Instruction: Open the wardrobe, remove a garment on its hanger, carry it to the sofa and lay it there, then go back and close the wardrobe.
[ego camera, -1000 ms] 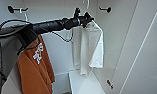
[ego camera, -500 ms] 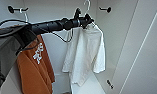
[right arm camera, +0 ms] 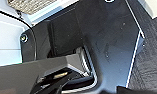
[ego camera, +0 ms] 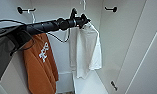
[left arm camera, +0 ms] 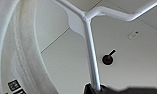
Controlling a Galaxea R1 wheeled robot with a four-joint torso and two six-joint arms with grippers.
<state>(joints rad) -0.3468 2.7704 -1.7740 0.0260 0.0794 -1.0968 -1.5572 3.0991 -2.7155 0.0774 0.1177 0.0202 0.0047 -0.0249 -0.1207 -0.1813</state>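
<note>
While the left gripper is moving the white hanger, fingers pinching its stem, the off-white garment risks sliding off or its hook snagging.

Bright and even inside the wardrobe, with soft light and no hard glare. Only faint grey shadows on the back wall behind the garment. Soft and fuzzy all over in the head view, with smeared edges on the dark arm. Straight door lines leaning and bending a little at the far right edge. Very close and out of focus in the left wrist view, the hanger pale and blurry. Much darker in the right wrist view, with dull shine on the black plate.
</note>
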